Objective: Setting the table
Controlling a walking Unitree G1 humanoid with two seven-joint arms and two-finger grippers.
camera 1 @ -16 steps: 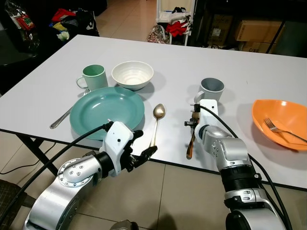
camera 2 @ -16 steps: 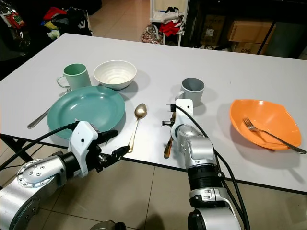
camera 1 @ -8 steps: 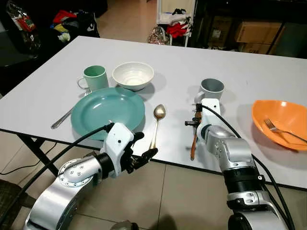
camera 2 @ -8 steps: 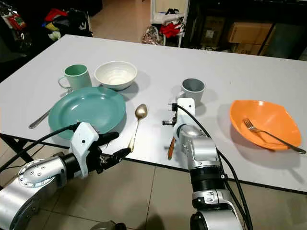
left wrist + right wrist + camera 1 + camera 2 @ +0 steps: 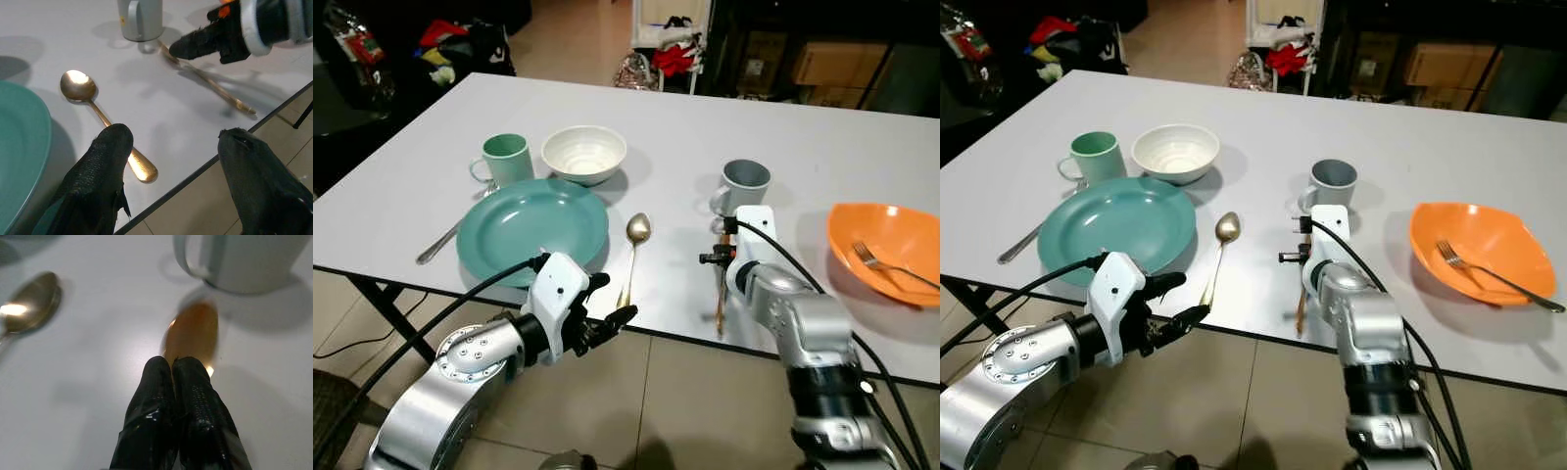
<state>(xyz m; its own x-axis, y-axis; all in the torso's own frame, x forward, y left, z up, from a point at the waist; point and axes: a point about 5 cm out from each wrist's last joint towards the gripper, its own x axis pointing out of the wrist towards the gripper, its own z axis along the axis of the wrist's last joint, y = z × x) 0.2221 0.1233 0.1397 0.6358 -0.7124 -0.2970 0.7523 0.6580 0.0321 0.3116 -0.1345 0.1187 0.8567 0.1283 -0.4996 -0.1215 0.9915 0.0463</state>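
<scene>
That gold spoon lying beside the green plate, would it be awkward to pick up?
Probably. The spoon looks like stiff polished metal lying flat on the smooth table, so it may slide rather than lift. Its handle end sits near the table edge, close to the open left end effector, which might help it get under.

Right tool [image 5: 172,363] hides its spoon's [image 5: 192,332] handle; grey mug [image 5: 239,259] cut off

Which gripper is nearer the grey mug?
Right. The right gripper holds the second spoon just in front of the grey mug. The left gripper hangs off the table edge, by the gold spoon's handle.
</scene>
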